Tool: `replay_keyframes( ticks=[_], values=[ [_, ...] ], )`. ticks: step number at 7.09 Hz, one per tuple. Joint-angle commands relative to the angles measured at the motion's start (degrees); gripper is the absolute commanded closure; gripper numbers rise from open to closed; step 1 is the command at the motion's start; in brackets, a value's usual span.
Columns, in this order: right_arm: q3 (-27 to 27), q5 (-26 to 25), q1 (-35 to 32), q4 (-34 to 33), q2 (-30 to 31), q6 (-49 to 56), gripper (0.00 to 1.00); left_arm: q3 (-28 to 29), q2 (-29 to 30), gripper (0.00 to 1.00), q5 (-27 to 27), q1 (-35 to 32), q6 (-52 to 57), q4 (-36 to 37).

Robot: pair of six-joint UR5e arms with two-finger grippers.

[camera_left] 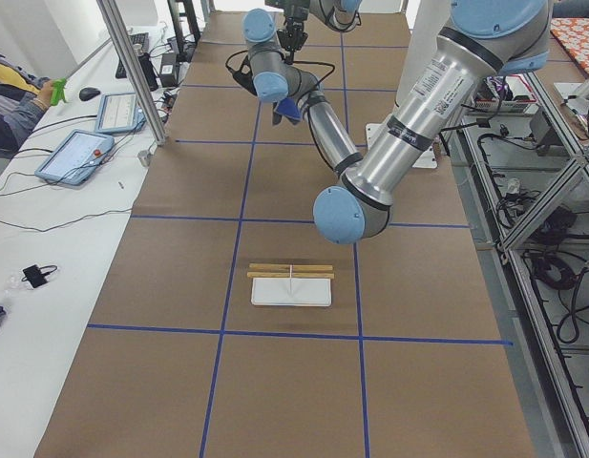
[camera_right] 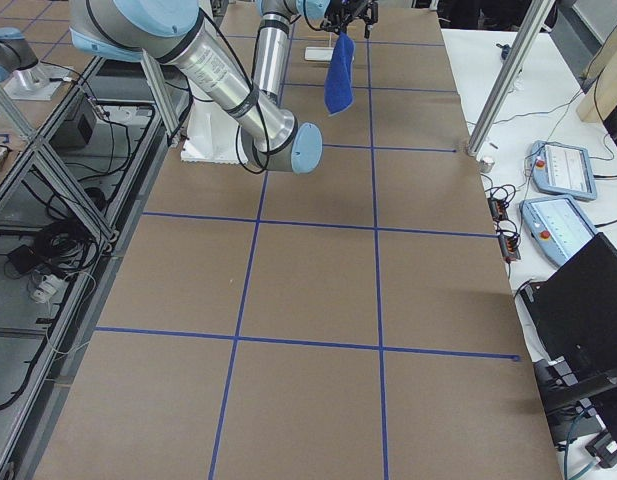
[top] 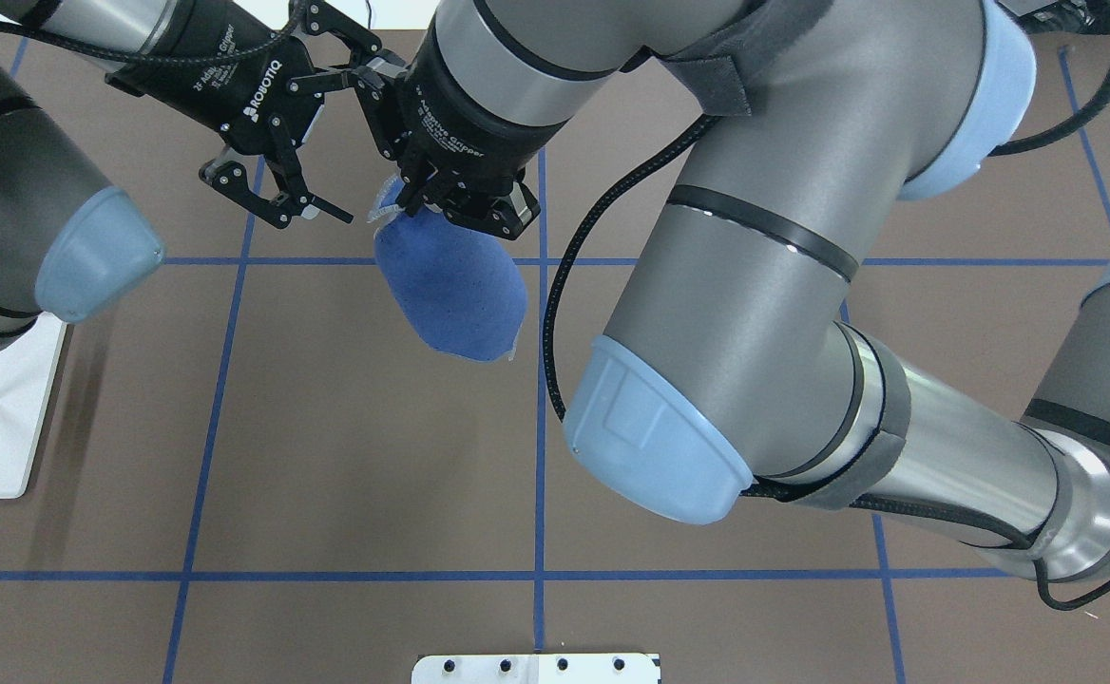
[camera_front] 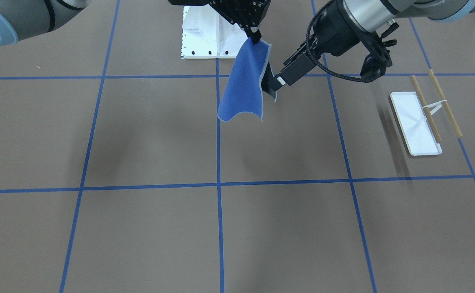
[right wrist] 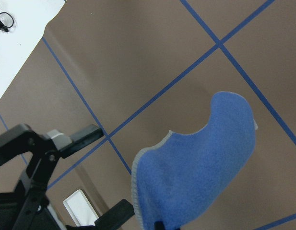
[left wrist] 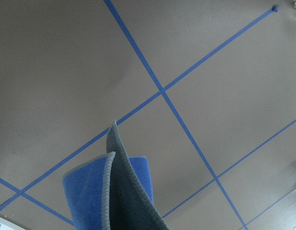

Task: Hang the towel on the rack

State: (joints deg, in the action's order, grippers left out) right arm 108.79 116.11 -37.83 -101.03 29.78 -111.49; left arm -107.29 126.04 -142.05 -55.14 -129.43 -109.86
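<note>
A small square towel [camera_front: 243, 85] of bright blue cloth, grey on its other face and bound with a light grey stitched edge, is held in the air out in front of the large white bolted pedestal [camera_front: 205, 36], above the middle of the brown table [camera_front: 148, 134]. It is pinched at its top corner between the pressed-together fingers of the black two-finger right gripper [camera_front: 256, 38]. The towel hangs free of the surface; its lower edge is waved, and the side edge toward the robot's left is curled so that the grey face is shown. The black left gripper [right wrist: 116, 170] is seen level with that side edge, jaws spread wide. The stitched edge lies just beside one fingertip, at the mouth of the jaws, and nothing is gripped there. The rack [camera_front: 414, 130] stands on the table toward the robot's left end, well apart from the towel; it is a flat white rectangular tray with a thin white support and two parallel light wooden rods [camera_front: 445, 101]. The rods are carried above the tray and run along its length. Between the towel and the rack lies a stretch of brown surface crossed by one of the blue tape lines [camera_front: 339, 122] — the left arm's wrist reaches in above its robot-side part.
</note>
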Motion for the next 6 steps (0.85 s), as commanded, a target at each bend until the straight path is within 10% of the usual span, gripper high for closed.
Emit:
replay_keyframes(
  ticks=[1, 4, 6],
  values=[
    [-1.7, -0.1, 0.0, 0.2, -1.6, 0.8, 1.00, -0.1, 0.1, 0.02, 0.0, 1.1, -0.1, 0.1],
    [-2.9, -0.1, 0.0, 0.5, -2.4, 1.5, 1.00, 0.0, -0.2, 0.04, -0.1, 1.8, -2.5, -1.0],
    [-2.7, -0.1, -0.1, 0.5, -2.4, 1.6, 1.00, 0.0, -0.7, 0.52, -0.1, 1.9, -3.9, -1.0]
  ],
)
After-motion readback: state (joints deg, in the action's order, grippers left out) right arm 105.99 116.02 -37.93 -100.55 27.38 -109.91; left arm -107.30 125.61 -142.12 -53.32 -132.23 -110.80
